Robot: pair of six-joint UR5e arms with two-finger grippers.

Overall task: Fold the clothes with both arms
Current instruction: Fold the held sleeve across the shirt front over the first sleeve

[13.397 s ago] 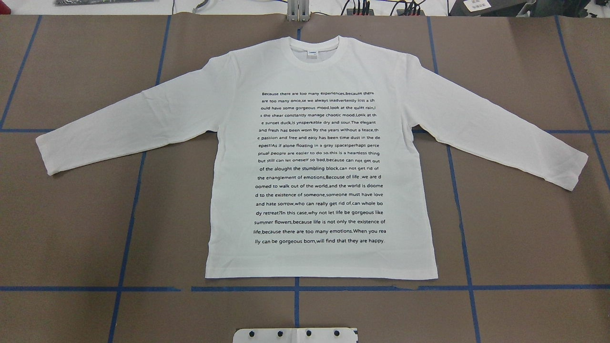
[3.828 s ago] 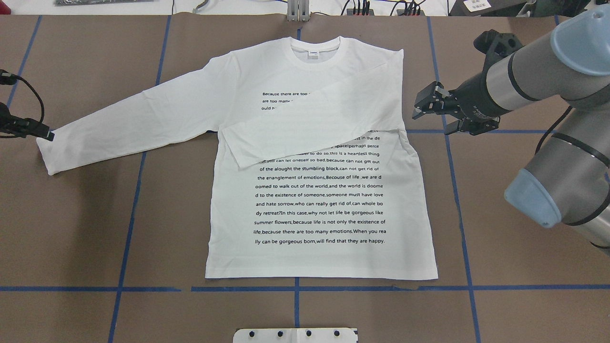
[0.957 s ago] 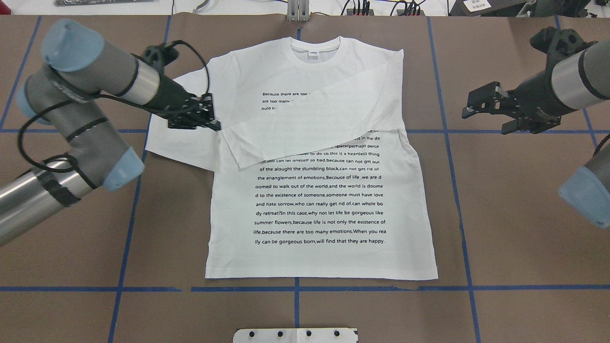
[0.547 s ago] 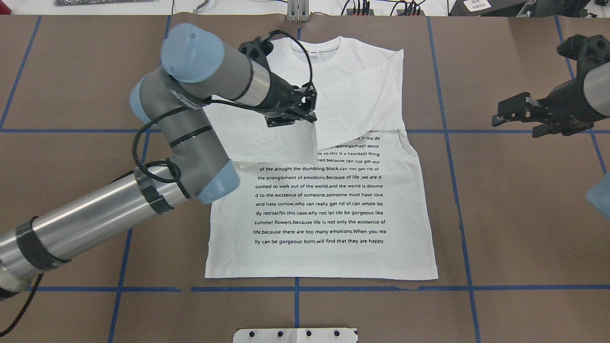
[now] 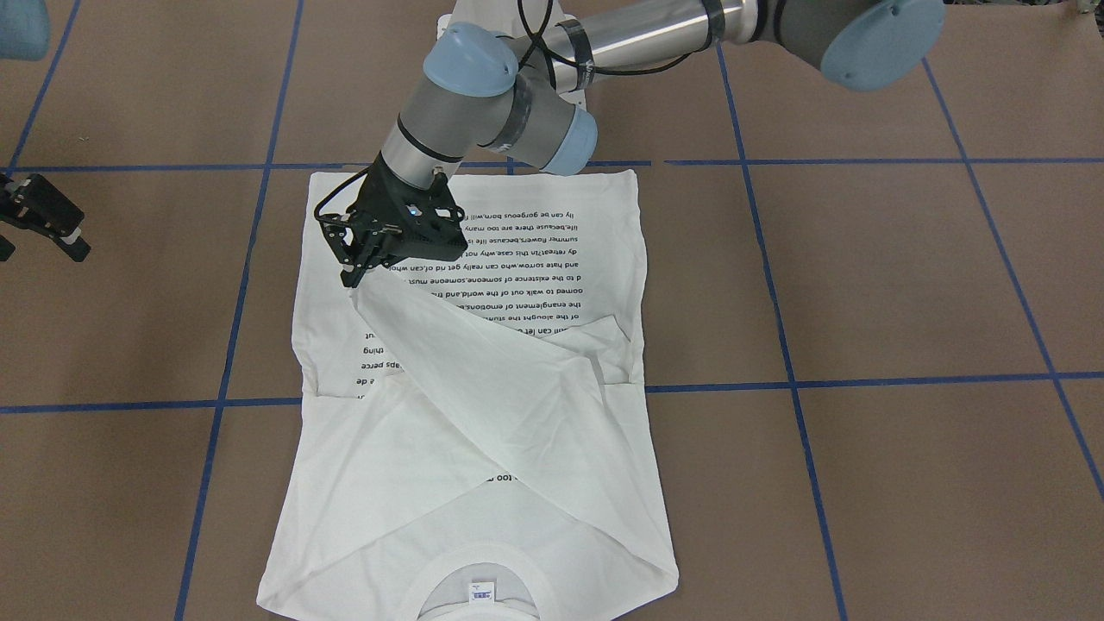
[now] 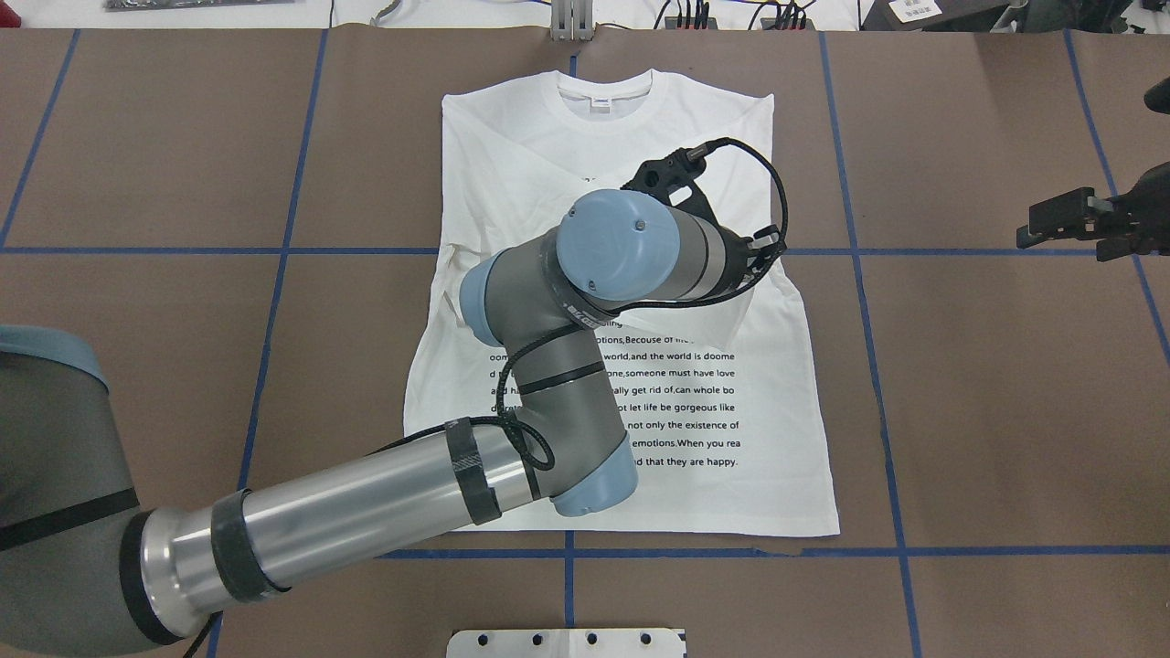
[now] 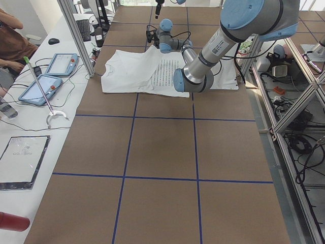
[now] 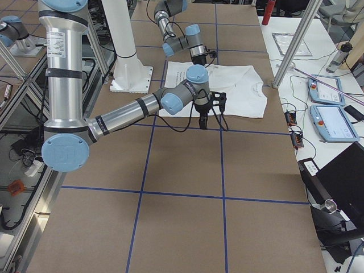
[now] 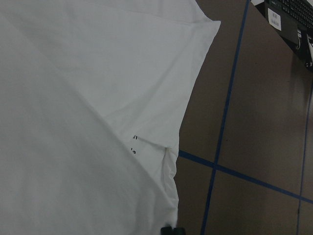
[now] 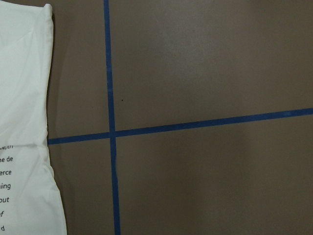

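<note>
The left arm (image 6: pixel 366 512) reaches over the 1 white shirt (image 6: pixel 731 475), flat on the table (image 6: pixel 1005 411), collar far from the robot. Its left gripper (image 5: pixel 355 269) pinches the cuff of the left sleeve (image 5: pixel 483 371) above the shirt's right edge, the sleeve slanting across the chest; setting it down likely means moving further right while lowering. Of 2 grippers, the right gripper (image 6: pixel 1060 228) hangs spread, empty, well apart rightward.
</note>
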